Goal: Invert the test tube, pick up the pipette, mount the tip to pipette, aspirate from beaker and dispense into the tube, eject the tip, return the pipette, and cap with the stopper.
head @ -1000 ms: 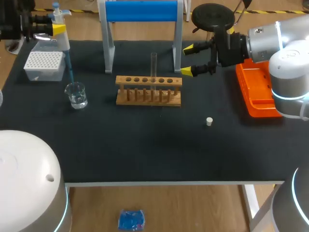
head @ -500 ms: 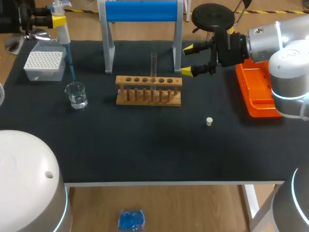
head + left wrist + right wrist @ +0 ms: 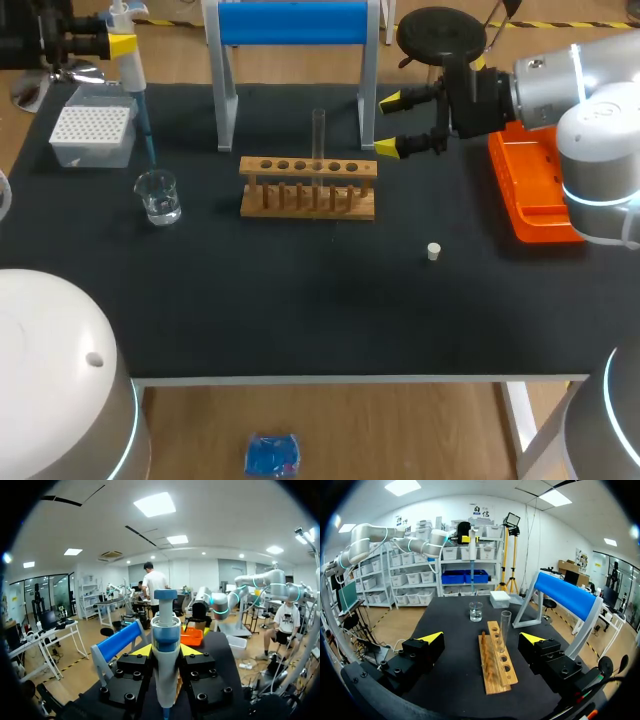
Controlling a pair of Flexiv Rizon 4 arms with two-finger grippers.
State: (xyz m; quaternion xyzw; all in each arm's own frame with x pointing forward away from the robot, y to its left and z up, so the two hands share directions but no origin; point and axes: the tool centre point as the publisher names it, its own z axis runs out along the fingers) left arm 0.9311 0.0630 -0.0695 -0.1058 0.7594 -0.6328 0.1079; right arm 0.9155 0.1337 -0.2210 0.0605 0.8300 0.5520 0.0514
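Pipette (image 3: 130, 70) rose; wrist view shows left hand (image 3: 166, 650) clamping it.

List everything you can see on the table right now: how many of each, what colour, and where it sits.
pipette: one, white with blue, held above the far left corner
tip box: one, white, far left
beaker: one, clear, in front of the tip box
tube rack: one, wooden, middle
test tube: one, clear, upright in the tube rack
stopper: one, white, on the table right of the rack
stand: one, white with a blue bar, behind the rack
tray: one, orange, right edge
table: one, black top
left end effector: shut on the pipette
right end effector: open, right of the rack
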